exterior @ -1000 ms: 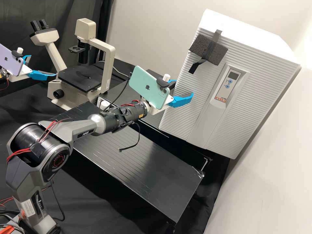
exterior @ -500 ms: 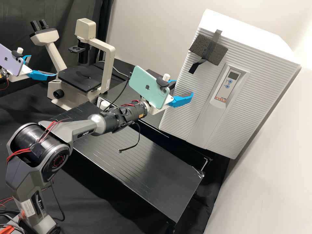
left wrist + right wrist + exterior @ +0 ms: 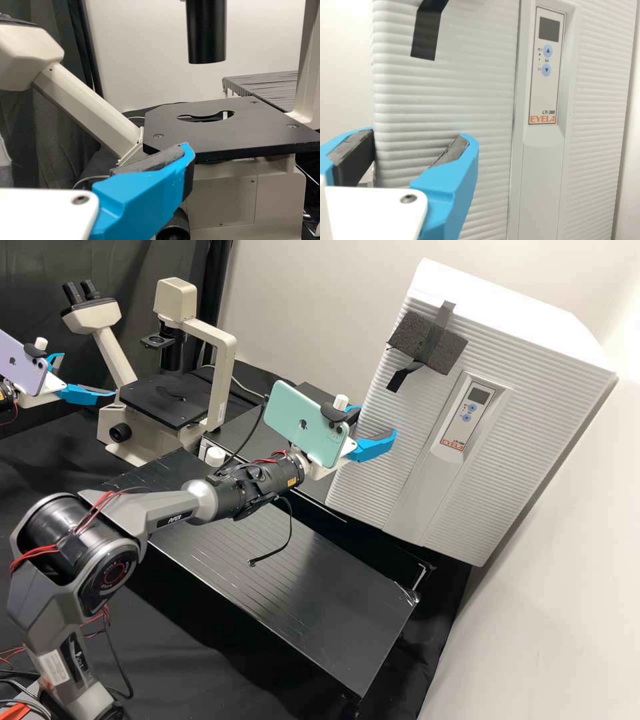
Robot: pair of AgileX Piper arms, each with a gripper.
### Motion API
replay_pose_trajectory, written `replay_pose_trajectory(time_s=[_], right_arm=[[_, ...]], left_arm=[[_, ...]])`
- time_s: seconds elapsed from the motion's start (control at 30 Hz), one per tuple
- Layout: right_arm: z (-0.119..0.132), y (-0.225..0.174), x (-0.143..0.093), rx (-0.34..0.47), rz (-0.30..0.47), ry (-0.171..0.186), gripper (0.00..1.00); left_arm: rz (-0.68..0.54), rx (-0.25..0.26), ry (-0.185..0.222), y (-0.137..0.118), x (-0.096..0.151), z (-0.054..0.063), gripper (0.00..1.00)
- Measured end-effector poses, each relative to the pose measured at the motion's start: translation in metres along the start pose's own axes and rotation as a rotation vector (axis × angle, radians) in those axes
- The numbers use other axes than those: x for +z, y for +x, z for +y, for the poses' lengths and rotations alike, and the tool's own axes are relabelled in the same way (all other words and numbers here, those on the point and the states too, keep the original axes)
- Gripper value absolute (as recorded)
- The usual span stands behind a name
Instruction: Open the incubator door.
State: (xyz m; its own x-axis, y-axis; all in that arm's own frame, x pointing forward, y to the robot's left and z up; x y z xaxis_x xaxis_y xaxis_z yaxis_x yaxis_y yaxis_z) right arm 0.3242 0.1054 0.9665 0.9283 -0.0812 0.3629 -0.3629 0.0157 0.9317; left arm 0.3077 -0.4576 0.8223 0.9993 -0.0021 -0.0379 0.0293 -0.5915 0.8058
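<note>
My right blue fingers (image 3: 451, 182) stood wide, one before the white ribbed incubator door (image 3: 445, 105), the other off past its side edge. I judged them set astride that edge so they could close on it and pull; I could not tell whether they touched. The door was shut, beyond the far edge of the black grooved bench (image 3: 300, 587), toward its right end. My left blue fingers (image 3: 140, 200), also spread, hung near the cream microscope (image 3: 127, 383), likely kept there to leave the door's swing free.

Grey arm (image 3: 47, 613), red wires (image 3: 33, 553), apparently orange label (image 3: 291, 482)
</note>
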Motion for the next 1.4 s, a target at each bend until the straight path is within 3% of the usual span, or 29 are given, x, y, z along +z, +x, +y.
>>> replay_pose_trajectory(time_s=[0.5, 0.57, 0.73, 0.97, 1.27, 1.4], right_arm=[[0.025, -0.059, 0.017, 0.057, 0.016, 0.028, 0.00], [0.029, -0.069, 0.018, 0.086, 0.024, 0.032, 0.00], [0.039, -0.099, 0.023, 0.200, 0.033, 0.085, 0.00], [0.050, -0.134, 0.024, 0.329, 0.079, 0.068, 0.00], [0.049, -0.162, 0.040, 0.342, 0.093, 0.043, 0.00], [0.045, -0.163, 0.042, 0.317, 0.121, 0.051, 0.00]], left_arm=[[0.000, 0.000, 0.000, 0.000, 0.000, 0.000, 1.00], [0.000, 0.000, 0.000, 0.000, 0.000, 0.000, 1.00], [0.000, 0.000, 0.000, 0.000, 0.000, 0.000, 1.00], [0.000, 0.000, 0.000, 0.000, 0.000, 0.000, 1.00], [0.000, 0.000, 0.000, 0.000, 0.000, 0.000, 1.00], [0.000, 0.000, 0.000, 0.000, 0.000, 0.000, 1.00]])
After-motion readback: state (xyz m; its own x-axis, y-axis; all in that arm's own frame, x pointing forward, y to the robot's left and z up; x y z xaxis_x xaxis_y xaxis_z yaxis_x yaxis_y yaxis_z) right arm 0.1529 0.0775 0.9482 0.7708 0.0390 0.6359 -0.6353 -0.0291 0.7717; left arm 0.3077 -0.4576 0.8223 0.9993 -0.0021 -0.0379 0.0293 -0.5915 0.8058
